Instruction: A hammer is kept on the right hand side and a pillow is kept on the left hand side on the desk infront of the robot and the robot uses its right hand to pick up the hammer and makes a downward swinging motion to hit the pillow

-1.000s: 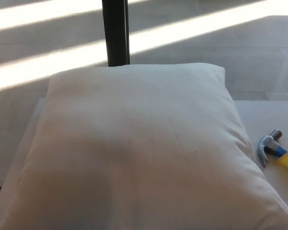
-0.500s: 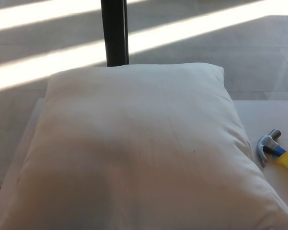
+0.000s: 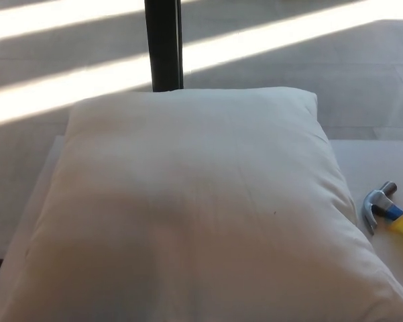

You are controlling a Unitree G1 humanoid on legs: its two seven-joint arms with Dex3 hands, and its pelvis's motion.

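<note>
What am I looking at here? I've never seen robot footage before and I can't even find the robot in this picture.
The picture comes from a camera on the head of a humanoid robot, looking down at the desk in front of it. That is why you see no robot: neither of its two black hands is in view at this moment, so nothing is being held.

Most of the picture is a large white pillow lying on a white desk. At the right edge, beside the pillow, lies a hammer: you can see its metal claw head and the start of a blue and yellow handle, the rest being cut off by the picture's edge.

Beyond the desk is a tiled floor with bright stripes of sunlight, and a dark post stands behind the pillow.

The hammer has not yet been picked up.
</note>
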